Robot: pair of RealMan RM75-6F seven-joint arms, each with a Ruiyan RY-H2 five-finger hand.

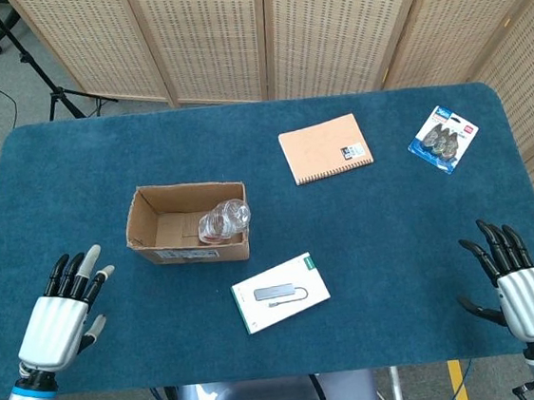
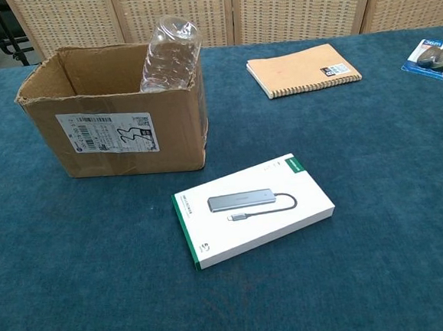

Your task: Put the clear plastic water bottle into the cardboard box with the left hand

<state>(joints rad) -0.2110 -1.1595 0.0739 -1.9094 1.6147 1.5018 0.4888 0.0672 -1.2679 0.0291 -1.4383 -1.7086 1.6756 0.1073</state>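
Note:
The clear plastic water bottle stands inside the open cardboard box, leaning against its right wall with its top poking above the rim. My left hand hovers near the table's front left corner, well clear of the box, fingers spread and holding nothing. My right hand hovers at the front right corner, fingers apart and empty. Neither hand shows in the chest view.
A white boxed USB hub lies in front of the box. A tan spiral notebook sits at the back centre and a blister pack at the back right. Wicker screens stand behind the table.

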